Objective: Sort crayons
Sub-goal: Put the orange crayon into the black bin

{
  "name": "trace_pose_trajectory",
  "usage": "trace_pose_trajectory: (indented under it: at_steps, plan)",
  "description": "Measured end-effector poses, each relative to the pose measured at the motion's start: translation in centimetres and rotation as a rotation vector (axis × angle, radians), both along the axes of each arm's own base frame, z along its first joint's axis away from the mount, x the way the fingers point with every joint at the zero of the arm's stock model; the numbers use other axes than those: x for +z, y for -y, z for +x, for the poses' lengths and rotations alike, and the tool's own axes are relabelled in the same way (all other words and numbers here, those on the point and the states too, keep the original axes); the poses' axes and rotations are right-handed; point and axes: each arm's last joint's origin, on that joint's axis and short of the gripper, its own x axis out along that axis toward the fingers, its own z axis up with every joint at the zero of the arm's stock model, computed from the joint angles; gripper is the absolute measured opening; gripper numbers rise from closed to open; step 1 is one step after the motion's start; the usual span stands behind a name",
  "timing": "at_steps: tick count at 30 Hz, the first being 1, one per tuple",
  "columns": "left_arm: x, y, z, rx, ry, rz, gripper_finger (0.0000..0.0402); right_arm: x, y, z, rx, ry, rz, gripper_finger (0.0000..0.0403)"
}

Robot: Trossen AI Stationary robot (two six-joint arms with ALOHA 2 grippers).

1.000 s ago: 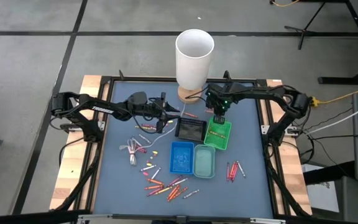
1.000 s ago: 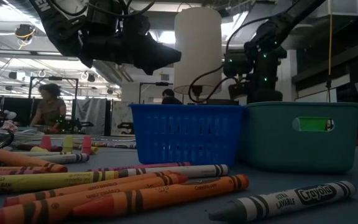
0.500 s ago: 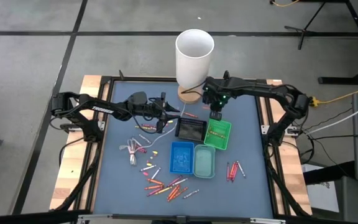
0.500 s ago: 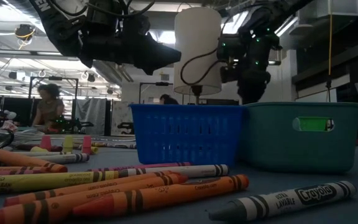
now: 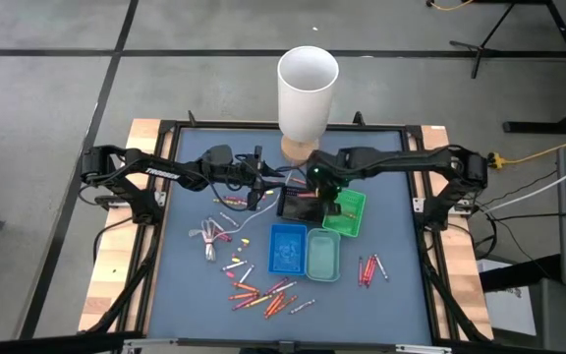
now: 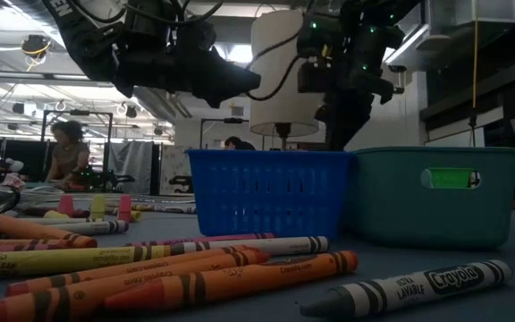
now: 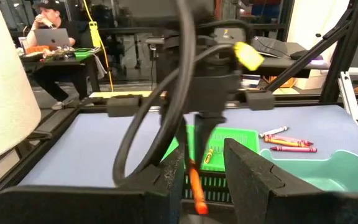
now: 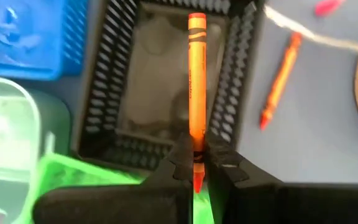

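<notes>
The right end effector [image 8: 196, 163] pinches a slim, paper-wrapped orange crayon [image 8: 196, 93] above the black lattice tray [image 8: 166, 93], beside a ribbed green tray [image 5: 346, 212]. The left end effector [image 5: 255, 193] hangs spread over the blue desk [image 5: 401, 226], where more crayons [image 5: 263, 295] lie scattered.

Orange crayon [image 8: 196, 87] pinched in the right gripper [image 8: 196, 163]: waxy stick under a matt paper wrapper. Black tray [image 8: 166, 81] directly beneath it: perforated plastic mesh walls, dull floor. Green tray [image 5: 346, 212] beside the claw: glossy slotted plastic. Table surface [image 5: 391, 226]: smooth matt blue-grey sheet, bare wood [image 5: 126, 236] at its edges. Gripper fingers [image 8: 180, 163]: matt black plastic.
</notes>
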Motion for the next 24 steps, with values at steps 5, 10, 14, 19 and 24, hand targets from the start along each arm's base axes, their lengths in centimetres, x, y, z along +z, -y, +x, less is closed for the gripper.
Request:
trace_pose_trajectory:
  at_steps: [5, 10, 14, 19, 24]
  plan:
    - [0.0, 0.0, 0.0, 0.000, 0.000, 0.000, 0.0098, 0.2, -1.2, 0.7, 0.036, 0.052, -0.018, 0.0014]
    - [0.0, 0.0, 0.0, 0.001, 0.000, 0.000, 0.0098, 0.3, -1.2, 0.8, 0.036, 0.065, -0.020, 0.0026]
    - [0.0, 0.0, 0.0, 0.001, 0.000, 0.000, 0.0098, 0.3, -1.1, 1.0, 0.030, 0.085, -0.035, 0.0067]
    - [0.0, 0.0, 0.0, 0.001, 0.000, 0.000, 0.0098, 0.4, -0.8, 1.1, 0.002, 0.097, -0.104, 0.0108]
    - [0.0, 0.0, 0.0, 0.001, 0.000, 0.000, 0.0098, 0.6, -0.5, 1.4, -0.036, 0.119, -0.203, 0.0117]
